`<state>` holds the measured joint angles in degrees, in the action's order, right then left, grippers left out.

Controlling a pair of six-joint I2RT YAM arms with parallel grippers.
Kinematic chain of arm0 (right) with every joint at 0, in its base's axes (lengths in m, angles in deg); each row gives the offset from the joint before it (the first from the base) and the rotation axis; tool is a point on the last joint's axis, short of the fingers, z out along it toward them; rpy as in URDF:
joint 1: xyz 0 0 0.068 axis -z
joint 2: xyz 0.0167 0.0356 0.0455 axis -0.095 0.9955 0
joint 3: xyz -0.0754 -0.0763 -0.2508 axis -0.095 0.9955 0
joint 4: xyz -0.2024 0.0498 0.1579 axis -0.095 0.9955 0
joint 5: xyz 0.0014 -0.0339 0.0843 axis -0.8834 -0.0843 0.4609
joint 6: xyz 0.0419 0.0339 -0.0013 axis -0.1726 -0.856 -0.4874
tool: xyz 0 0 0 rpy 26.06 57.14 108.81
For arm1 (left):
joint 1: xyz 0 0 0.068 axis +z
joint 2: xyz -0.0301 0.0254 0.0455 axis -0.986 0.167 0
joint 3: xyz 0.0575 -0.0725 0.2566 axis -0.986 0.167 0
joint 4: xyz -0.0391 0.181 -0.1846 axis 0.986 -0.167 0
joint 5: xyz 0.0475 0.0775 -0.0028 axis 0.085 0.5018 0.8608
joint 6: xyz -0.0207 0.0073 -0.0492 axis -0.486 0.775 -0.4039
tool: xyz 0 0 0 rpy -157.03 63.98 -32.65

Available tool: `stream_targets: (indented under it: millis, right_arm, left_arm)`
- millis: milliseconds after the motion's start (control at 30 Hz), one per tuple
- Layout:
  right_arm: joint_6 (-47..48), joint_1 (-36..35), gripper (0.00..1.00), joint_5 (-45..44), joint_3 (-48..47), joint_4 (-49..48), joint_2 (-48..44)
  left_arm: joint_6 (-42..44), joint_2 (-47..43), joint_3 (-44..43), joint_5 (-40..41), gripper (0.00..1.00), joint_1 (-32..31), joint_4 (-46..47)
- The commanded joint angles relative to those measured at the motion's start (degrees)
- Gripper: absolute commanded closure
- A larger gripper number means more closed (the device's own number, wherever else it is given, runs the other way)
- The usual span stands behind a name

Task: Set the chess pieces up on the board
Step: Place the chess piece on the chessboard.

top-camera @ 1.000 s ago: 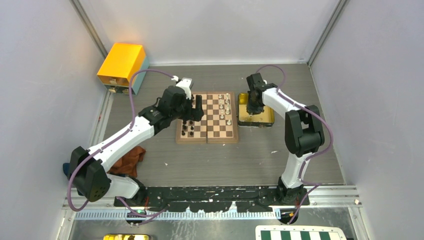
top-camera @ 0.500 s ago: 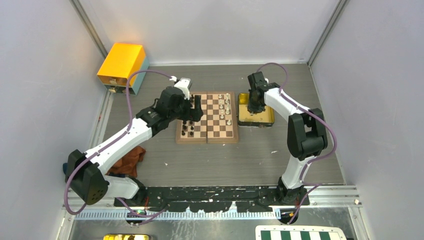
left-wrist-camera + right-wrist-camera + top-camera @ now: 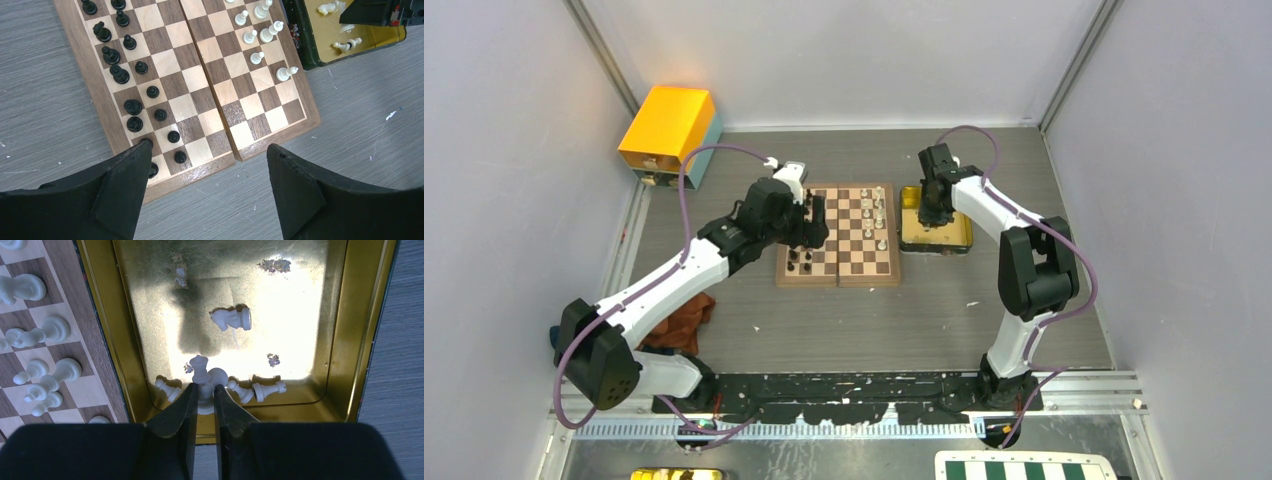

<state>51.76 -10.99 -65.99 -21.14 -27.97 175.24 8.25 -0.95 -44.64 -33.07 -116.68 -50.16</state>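
Centre frame from overhead, the board (image 3: 854,240) sits on the grey bench (image 3: 874,320), black pieces (image 3: 120,75) along its left edge and white pieces (image 3: 260,35) along its right. The left fingers (image 3: 125,185) hang wide open above the board's left side, while the right fingers (image 3: 177,415) pinch a white figure (image 3: 201,372) inside the gold tray (image 3: 125,340) just right of the board

Your left arm (image 3: 674,270): stretched forward and inward; left hand (image 3: 209,146) pointing down, fingers spread wide. Your right arm (image 3: 1014,230): elbow raised, forearm reaching forward; right hand (image 3: 205,388) pointing down, fingers pinched on a cream-white piece (image 3: 200,369).
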Motion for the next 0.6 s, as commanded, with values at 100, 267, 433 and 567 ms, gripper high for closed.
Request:
stream_targets:
  millis: [100, 267, 433, 567]
  right_arm:
    - [1.77, -2.58, 0.99, -1.59, -1.32, 0.61, -4.77]
    - [2.56, -6.82, 0.99, -2.22, -2.48, 2.88, -6.91]
    - [1.95, -10.96, 0.99, -2.20, -2.25, 4.64, -9.57]
    - [1.24, -14.36, 0.99, -2.44, -2.20, 5.34, -10.98]
  left_arm:
    - [-0.40, -1.53, -0.26, -0.11, 0.14, 0.25, 2.61]
    - [-1.52, -1.30, -0.72, 1.12, 0.14, 0.21, 1.98]
    - [-2.93, -2.38, -0.15, 2.57, 0.14, 0.26, 0.95]
    - [-4.30, -3.77, 0.93, 3.59, 0.14, 0.25, 0.55]
